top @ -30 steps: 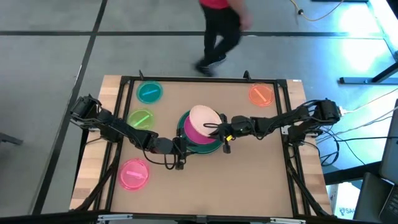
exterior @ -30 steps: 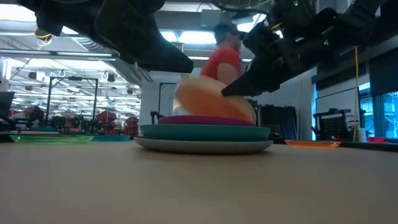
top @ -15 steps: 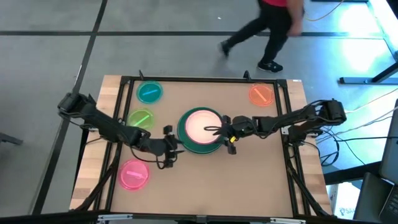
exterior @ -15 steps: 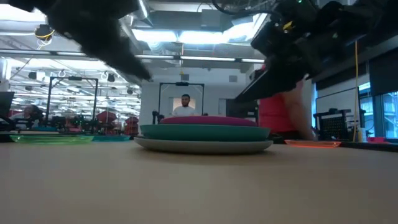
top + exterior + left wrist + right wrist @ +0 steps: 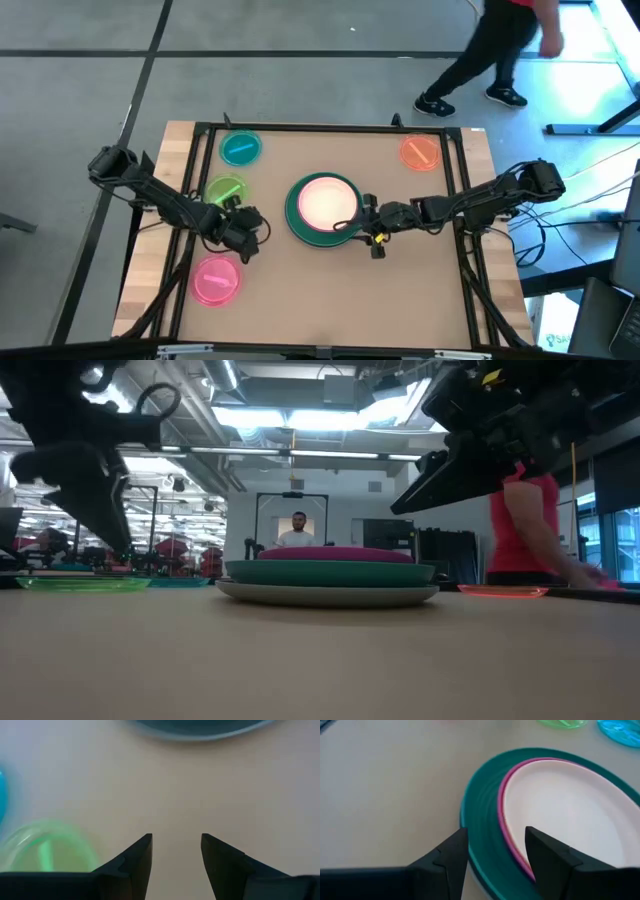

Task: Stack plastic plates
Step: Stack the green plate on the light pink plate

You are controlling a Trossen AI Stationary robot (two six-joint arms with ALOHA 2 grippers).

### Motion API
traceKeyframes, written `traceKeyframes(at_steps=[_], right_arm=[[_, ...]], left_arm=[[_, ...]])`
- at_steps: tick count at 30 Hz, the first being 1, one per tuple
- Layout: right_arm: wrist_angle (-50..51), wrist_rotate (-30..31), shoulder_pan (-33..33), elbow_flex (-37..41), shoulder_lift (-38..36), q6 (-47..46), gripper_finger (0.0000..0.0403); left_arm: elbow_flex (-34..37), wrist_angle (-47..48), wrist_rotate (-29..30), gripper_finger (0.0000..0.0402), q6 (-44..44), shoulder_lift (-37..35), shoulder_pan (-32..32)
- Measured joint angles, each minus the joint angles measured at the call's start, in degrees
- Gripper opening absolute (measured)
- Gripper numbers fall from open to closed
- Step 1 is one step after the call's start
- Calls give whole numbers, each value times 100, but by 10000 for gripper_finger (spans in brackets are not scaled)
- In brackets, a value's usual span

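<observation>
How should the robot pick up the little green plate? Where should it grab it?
By its thin rim. The green plate lies flat on the table, so only the edge gives a hold, probably the side facing the open left claw, which hovers just beside it. One finger would go under the lip, one on top.

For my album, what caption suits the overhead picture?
Two robot arms flank a plate stack topped by a cream plate, four small plates scattered around.

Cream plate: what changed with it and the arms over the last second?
The cream plate went from tilted in the right gripper to flat on the magenta plate, released. The left gripper drew back, open, toward the green plate. The right one eased off the stack's edge. The small plates stayed put.
</observation>
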State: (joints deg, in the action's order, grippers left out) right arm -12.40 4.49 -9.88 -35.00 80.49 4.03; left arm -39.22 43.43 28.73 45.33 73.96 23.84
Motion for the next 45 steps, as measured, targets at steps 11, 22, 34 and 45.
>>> traceKeyframes(at_steps=[11, 22, 34, 45], right_arm=[[87, 111, 14, 0, 0, 57, 186], [115, 112, 14, 2, 0, 59, 186], [155, 188, 14, 2, 0, -88, 186], [395, 353, 12, 7, -168, -76, 186]], left_arm=[[4, 1006, -246, 162, 654, 489, -820], [5, 1330, -387, 162, 555, 1468, -2029], [10, 1239, -340, 43, 466, 1630, -2083], [-96, 1492, -278, 3, 354, 1596, -1841]])
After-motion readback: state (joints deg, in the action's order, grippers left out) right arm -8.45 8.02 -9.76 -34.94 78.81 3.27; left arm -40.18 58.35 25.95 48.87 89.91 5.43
